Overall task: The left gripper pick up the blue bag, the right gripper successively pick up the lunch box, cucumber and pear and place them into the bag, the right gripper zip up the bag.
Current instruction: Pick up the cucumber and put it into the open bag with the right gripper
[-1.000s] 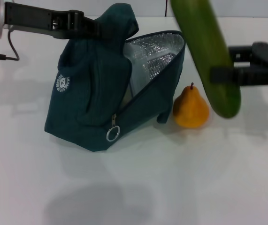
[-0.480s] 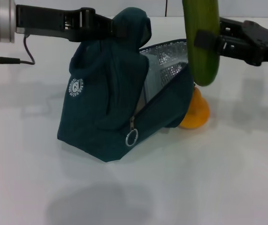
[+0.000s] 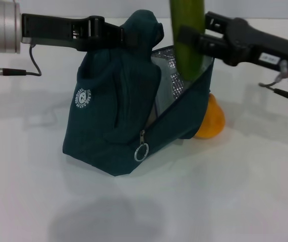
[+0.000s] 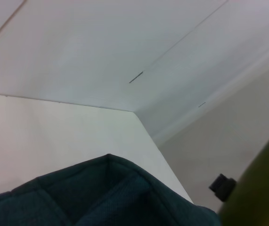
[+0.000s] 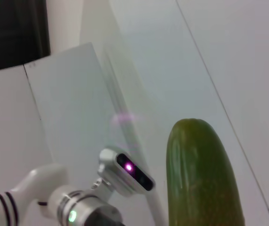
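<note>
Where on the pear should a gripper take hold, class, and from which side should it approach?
Grip the pear around its exposed round body, coming from the robot's right. The blue bag covers its left side and its top is hidden, while its right flank faces bare table. This is a judgement; the right gripper holds the cucumber.

A plain white surface [image 3: 194, 201] fills the head view, with soft grey shadows lying across it. Pale wall panels [image 4: 125, 47] with thin seams rise behind, and one dark panel [image 5: 14, 33] fills a corner of the right wrist view.

head view looking down at the blue bag [image 3: 118, 116], wrist views close, tilted upward, all sharing the cucumber [image 3: 186, 35]
</note>
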Controlling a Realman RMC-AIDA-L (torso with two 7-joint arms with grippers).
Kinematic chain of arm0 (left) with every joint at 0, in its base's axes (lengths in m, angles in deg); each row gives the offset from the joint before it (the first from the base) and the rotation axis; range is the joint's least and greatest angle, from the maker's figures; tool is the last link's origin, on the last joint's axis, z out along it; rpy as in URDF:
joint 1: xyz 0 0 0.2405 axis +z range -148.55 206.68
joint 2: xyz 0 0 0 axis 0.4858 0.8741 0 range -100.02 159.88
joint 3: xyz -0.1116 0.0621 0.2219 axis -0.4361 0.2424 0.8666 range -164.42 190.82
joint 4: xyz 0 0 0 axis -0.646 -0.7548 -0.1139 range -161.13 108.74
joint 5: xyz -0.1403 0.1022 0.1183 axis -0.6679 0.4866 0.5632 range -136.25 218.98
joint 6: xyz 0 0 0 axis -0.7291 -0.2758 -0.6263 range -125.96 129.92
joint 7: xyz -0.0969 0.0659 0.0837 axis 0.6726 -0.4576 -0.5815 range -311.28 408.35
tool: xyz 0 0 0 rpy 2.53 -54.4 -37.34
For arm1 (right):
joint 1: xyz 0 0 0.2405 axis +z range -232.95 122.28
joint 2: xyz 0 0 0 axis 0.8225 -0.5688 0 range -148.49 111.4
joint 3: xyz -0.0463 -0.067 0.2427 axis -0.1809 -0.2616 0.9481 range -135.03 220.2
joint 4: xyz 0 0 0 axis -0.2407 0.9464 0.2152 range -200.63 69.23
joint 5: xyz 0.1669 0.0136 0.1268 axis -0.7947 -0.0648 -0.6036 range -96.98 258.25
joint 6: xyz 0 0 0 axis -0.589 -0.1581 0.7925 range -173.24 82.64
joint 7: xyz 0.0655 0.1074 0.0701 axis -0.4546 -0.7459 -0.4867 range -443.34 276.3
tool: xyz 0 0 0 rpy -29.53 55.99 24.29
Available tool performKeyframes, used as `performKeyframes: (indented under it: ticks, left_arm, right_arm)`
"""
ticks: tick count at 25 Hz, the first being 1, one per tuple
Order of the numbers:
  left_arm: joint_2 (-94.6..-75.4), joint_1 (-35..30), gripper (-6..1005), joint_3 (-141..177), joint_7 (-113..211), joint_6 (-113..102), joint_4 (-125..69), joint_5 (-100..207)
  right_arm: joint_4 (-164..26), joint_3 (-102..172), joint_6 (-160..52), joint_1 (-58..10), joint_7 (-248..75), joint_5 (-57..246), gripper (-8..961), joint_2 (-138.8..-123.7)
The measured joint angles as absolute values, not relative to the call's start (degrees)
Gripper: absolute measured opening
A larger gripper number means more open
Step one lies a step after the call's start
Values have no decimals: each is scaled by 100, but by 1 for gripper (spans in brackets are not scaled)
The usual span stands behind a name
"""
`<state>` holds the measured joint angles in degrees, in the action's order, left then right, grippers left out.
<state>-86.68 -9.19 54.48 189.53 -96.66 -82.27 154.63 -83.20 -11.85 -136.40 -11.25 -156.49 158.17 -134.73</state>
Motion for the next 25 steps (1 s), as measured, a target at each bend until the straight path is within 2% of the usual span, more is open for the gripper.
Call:
performKeyframes:
  ticks: [12,25]
  left_arm:
    - [-8645,-856,39,5426,18879,-9661,-8227,15464]
    - [-8626,-842,39,5415,18864,-9656,-8227,15454]
  right_arm:
    - [-8295,-3743,-12515,-1066,-15271,13995,637,-13473]
    - [-8451,-3986,-12482,-1116,-15184,13976,639,-13473]
